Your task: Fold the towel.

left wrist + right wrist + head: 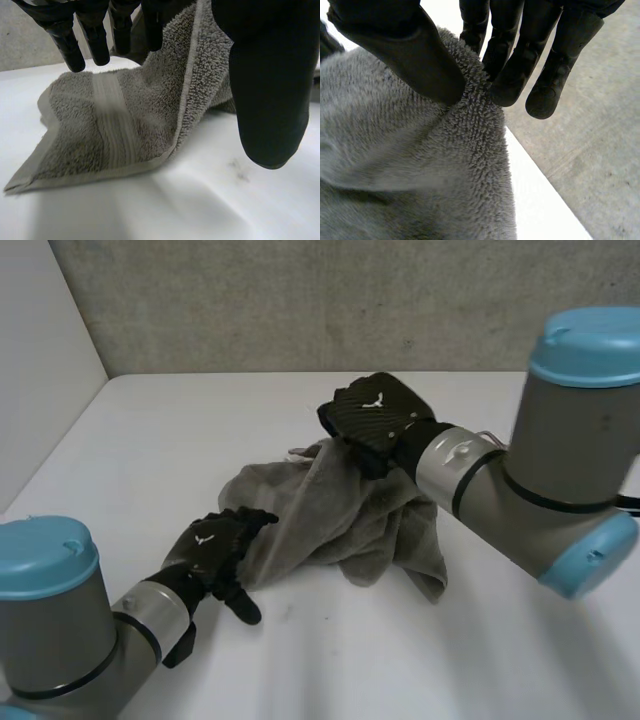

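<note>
A grey towel lies crumpled in the middle of the white table, with its far part pulled up into a peak. My right hand is at that peak, and in the right wrist view its thumb and fingers pinch a fold of the towel. My left hand is moving at the towel's near left edge. Its fingers are straight above a flat hemmed corner of the towel, with the thumb apart to the side, holding nothing.
A grey wall runs behind the table and a white panel stands at its left. The table's far edge lies close beyond my right hand. Bare table stretches in front of the towel.
</note>
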